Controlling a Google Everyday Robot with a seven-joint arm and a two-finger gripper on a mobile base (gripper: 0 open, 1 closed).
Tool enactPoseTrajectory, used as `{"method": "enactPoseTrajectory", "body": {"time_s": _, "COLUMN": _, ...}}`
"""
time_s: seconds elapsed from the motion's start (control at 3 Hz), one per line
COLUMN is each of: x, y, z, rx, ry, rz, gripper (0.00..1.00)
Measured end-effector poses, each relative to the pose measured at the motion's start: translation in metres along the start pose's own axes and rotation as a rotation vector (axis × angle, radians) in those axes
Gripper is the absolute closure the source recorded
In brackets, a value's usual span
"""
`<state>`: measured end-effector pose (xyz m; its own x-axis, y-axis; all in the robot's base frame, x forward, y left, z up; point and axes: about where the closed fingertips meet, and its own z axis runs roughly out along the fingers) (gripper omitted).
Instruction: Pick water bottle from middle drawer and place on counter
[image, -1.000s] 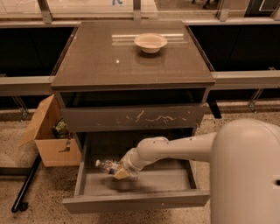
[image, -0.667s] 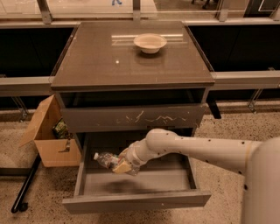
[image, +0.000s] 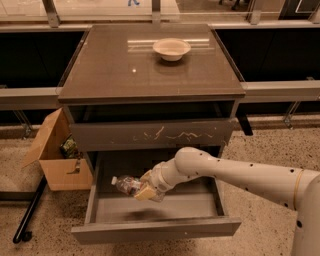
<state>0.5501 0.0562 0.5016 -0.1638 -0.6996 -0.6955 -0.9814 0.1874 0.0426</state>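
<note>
The water bottle (image: 126, 184) is a small clear bottle with a white cap pointing left. My gripper (image: 145, 189) is shut on the water bottle and holds it lying sideways in the air above the left part of the open middle drawer (image: 155, 226). The drawer's grey tray is pulled out below a drawer front with white scratch marks (image: 170, 134). My white arm (image: 235, 172) reaches in from the right. The counter (image: 115, 65) is the glossy grey-brown top slab above.
A cream bowl (image: 171, 48) stands on the counter at the back right of centre. An open cardboard box (image: 57, 150) sits on the floor left of the cabinet, with a black pole (image: 30, 210) lying beside it.
My gripper has lifted the water bottle up from the drawer floor and a little right, and my arm has stretched out from the right.
</note>
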Motion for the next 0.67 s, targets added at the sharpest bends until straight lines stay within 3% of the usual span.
{"method": "enactPoseTrajectory", "body": {"time_s": 0.33, "x": -0.026, "y": -0.011, "z": -0.038, "rx": 0.040, "ry": -0.018, "rz": -0.064, "gripper": 1.00}}
{"method": "enactPoseTrajectory", "body": {"time_s": 0.67, "x": -0.065, "y": -0.030, "z": -0.100, "rx": 0.091, "ry": -0.052, "rz": -0.147, "gripper": 1.00}}
